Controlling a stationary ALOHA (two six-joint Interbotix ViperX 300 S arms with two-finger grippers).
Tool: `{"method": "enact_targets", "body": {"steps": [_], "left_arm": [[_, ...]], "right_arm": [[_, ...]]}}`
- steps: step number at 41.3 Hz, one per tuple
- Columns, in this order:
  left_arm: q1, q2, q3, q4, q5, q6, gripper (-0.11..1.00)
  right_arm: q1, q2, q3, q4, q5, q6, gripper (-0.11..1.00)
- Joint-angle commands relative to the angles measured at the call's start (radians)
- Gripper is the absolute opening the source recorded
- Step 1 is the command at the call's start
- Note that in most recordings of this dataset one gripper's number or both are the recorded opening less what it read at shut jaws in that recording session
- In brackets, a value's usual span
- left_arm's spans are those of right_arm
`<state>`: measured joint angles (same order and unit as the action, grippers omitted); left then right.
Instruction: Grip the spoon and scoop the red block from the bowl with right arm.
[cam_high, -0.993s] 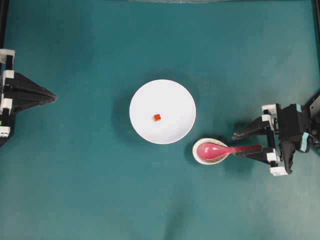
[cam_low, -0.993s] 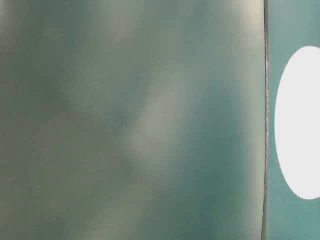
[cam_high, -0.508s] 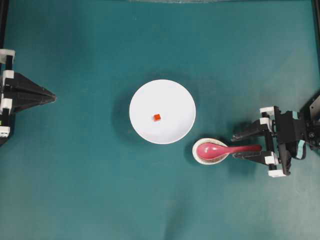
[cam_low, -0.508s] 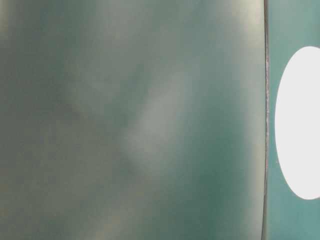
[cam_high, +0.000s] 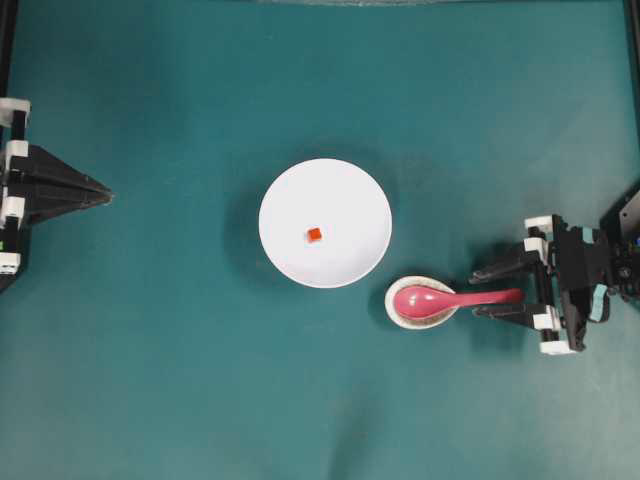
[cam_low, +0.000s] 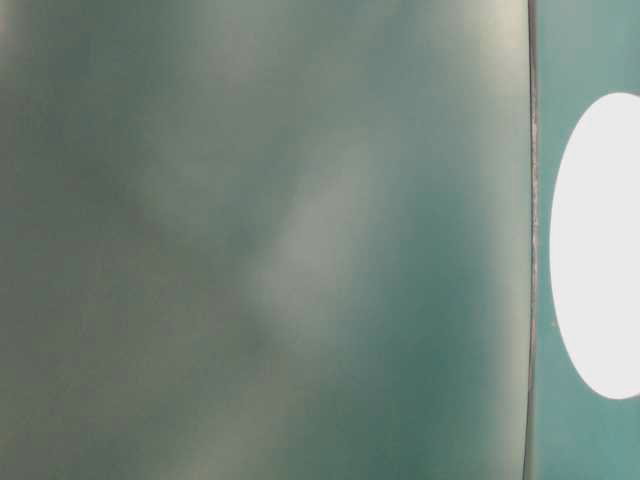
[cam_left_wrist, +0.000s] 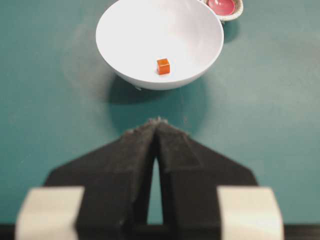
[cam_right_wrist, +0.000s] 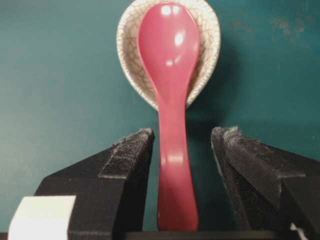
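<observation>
Teal tabletop (cam_high: 150, 380) from overhead: the white bowl (cam_high: 352, 252) sits mid-table with the red block (cam_high: 314, 234) inside, open cloth all round it. Just beside its lower right rim, the spoon (cam_high: 440, 298) lies in a speckled dish (cam_high: 400, 318). The right gripper (cam_high: 478, 292) straddles the handle, jaws wide apart. The left gripper (cam_high: 106, 192) waits at the left edge, jaws closed. Table-level view: blur, one white oval. Left wrist view: closed jaws facing the bowl. Right wrist view: handle between open jaws, untouched. No writing is legible.
</observation>
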<state>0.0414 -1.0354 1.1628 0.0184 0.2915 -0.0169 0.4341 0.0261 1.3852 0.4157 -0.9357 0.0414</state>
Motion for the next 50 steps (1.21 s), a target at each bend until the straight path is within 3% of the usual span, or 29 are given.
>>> {"method": "enact_targets", "body": {"steps": [1, 34, 50], "left_arm": [[0.002, 0.008, -0.021, 0.000, -0.005, -0.002, 0.00], [0.002, 0.011, -0.021, 0.000, 0.002, -0.002, 0.00], [0.002, 0.011, -0.020, 0.000, 0.002, -0.002, 0.00]], "right_arm": [[0.006, -0.008, -0.008, 0.003, -0.009, -0.002, 0.55], [0.015, -0.011, -0.012, 0.005, -0.034, -0.002, 0.53], [0.015, -0.011, -0.012, 0.003, -0.032, -0.002, 0.28]]}}
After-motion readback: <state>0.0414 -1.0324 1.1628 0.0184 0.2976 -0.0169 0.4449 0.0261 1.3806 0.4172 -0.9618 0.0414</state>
